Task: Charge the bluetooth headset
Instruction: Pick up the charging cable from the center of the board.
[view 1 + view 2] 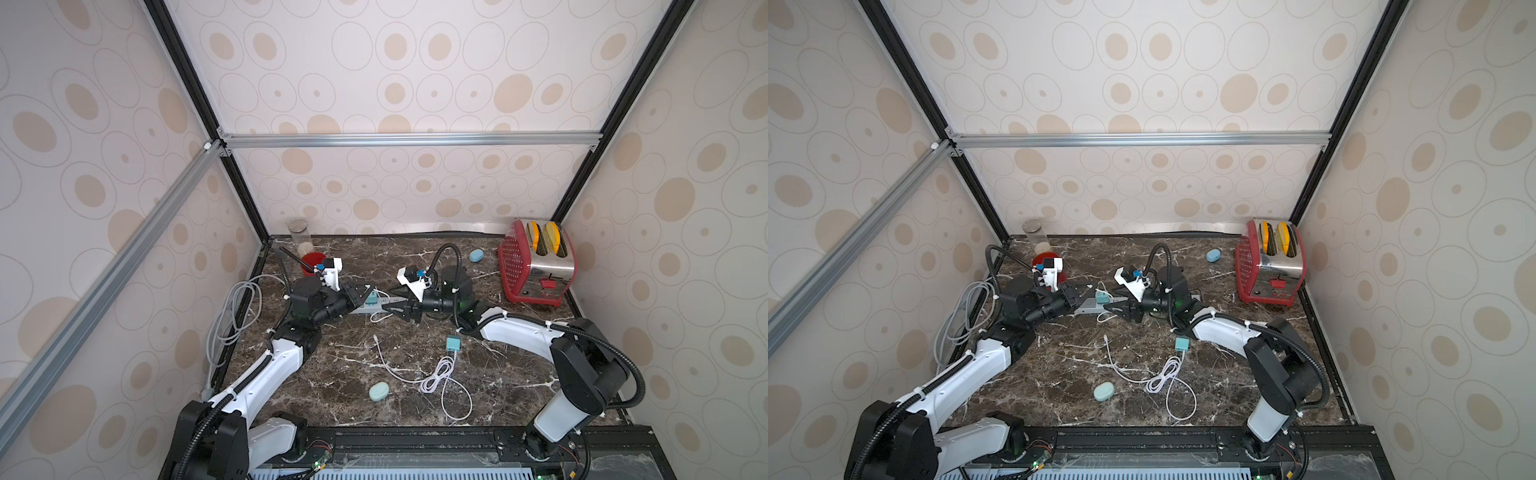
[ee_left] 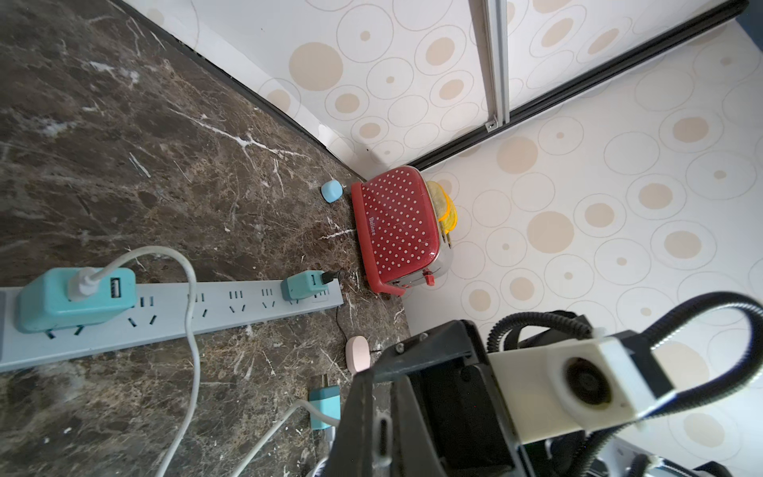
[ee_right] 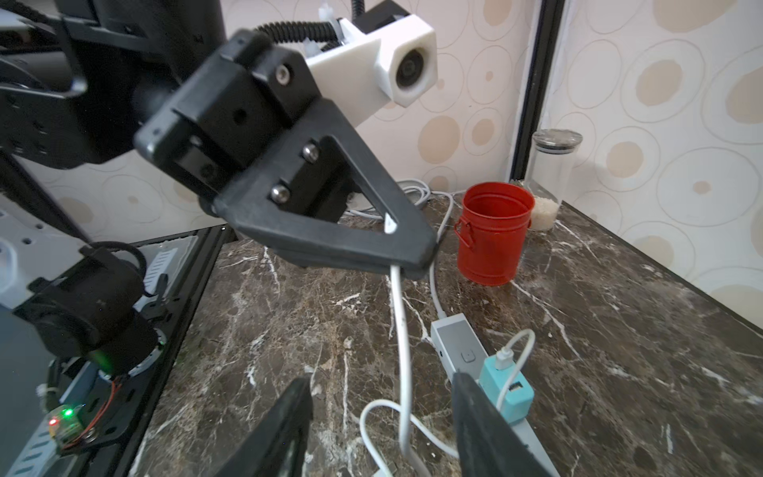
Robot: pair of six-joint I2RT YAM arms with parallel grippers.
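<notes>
In both top views a dark, white-veined marble counter [image 1: 328, 365] filled a booth of cream walls [image 1: 415, 62] printed with tan ovals and braced by aluminium rails [image 1: 407, 139]. The grey power strip [image 1: 360, 308] lay mid-counter, with both arms meeting over it. Behind the strip, toward the right arm's side, stood a red toaster [image 1: 536, 262], with a blue headset case [image 1: 476, 255] between it and the strip; behind the strip on the left arm's side were a red cup [image 1: 311, 262] and a glass jar [image 1: 300, 237]. In front of the strip lay a loose teal charger [image 1: 454, 343], a tangled white lead [image 1: 434, 376], and the mint headset case [image 1: 379, 391], well apart from the strip and untouched. In the left wrist view a teal adapter [image 2: 74, 301] sat plugged into the strip with a white cable [image 2: 188, 289] in its port, and a pink headset case [image 2: 357, 354] lay just beside the strip's far end. In the right wrist view the left pincer [image 3: 417, 258] was clamped tight on the white cable above the strip, while the right pincer [image 3: 382, 378] stood wide and empty, the cable seen between its spread fingers [image 3: 285, 429].
</notes>
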